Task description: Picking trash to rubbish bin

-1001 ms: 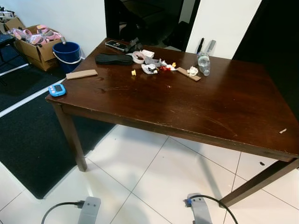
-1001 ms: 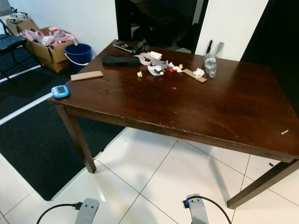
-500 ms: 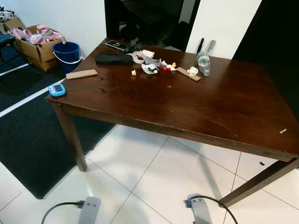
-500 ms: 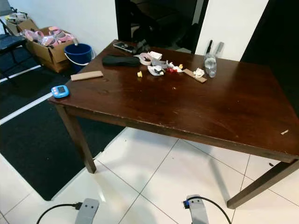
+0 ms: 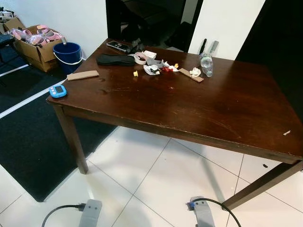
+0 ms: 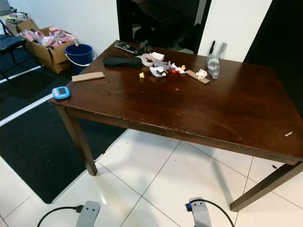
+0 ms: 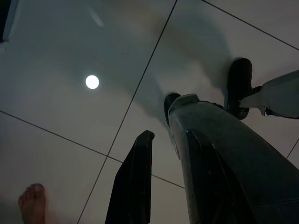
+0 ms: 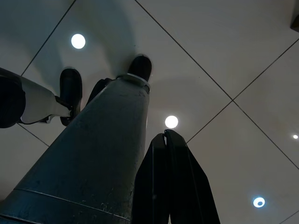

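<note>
Left gripper (image 7: 161, 140) is hanging idle, fingers narrowly parted; right gripper (image 8: 167, 137) is hanging closed, empty. Trash (image 5: 163, 67) is lying on table (image 5: 199, 106).

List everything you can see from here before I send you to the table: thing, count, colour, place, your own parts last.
Table: 1, dark brown wood, ahead on white tiles.
Trash pile: several small scraps, white, red, yellow, far side of table.
Water bottle: 1, clear, lying right of the pile.
Black flat pad: 1, far left of table.
Phone: 1, dark, far left corner.
Wood strip: 1, tan, left edge.
Timer-like gadget: 1, blue, near left corner.
Bucket: 1, blue, floor beyond table.
Cardboard box: 1, brown, beside bucket.
Bare foot: 1, a person's, on tiles.
Left hand: black fingers apart, hanging.
Right hand: black fingers together, hanging.
</note>
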You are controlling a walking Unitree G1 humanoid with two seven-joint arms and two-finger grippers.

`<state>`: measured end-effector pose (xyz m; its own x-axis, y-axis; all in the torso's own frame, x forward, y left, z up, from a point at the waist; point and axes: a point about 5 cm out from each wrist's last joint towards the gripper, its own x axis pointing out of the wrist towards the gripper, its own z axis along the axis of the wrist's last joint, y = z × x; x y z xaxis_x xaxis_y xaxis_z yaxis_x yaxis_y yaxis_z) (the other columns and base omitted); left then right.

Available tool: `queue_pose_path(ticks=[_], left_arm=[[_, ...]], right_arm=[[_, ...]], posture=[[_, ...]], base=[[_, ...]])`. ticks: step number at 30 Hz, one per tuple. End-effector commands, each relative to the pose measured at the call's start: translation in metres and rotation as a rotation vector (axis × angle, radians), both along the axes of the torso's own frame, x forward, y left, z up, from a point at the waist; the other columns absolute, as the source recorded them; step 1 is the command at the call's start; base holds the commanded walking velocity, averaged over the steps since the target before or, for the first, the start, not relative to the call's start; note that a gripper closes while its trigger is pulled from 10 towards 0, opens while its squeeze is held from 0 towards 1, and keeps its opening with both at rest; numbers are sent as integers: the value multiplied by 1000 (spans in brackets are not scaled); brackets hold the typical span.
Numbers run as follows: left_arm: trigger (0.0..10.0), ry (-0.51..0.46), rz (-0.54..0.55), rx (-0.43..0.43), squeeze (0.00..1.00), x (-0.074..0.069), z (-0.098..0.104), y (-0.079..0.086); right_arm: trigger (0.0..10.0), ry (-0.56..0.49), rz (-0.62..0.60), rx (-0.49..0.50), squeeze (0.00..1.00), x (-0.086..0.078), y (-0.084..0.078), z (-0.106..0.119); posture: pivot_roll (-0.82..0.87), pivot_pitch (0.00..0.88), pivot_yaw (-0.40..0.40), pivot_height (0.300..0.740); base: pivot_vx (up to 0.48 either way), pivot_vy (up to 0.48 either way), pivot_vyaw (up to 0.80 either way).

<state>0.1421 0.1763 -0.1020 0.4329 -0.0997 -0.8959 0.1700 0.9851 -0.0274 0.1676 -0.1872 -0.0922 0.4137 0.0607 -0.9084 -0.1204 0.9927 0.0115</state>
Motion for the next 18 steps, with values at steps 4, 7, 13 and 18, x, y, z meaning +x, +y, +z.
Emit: queue_pose_path(ticks=[4,7,13,18], left_arm=[[10000,59,0,-15,0,-15,-6,-6],[10000,60,2,-13,0,-15,-6,-5],[10000,65,5,-7,0,-18,-7,-3],[10000,67,15,-6,0,-18,-7,-2]], right_arm=[[10000,12,-15,4,0,-2,1,-1],[10000,10,-14,5,0,-1,1,-1],[10000,9,-2,3,0,0,3,-1],[10000,5,-4,6,0,1,4,0]], posture=[[89,41,-62,740],[90,38,-62,740],[95,35,-63,740],[96,36,-61,740]], base=[[0,0,0],[0,0,0],[0,0,0],[0,0,0]])
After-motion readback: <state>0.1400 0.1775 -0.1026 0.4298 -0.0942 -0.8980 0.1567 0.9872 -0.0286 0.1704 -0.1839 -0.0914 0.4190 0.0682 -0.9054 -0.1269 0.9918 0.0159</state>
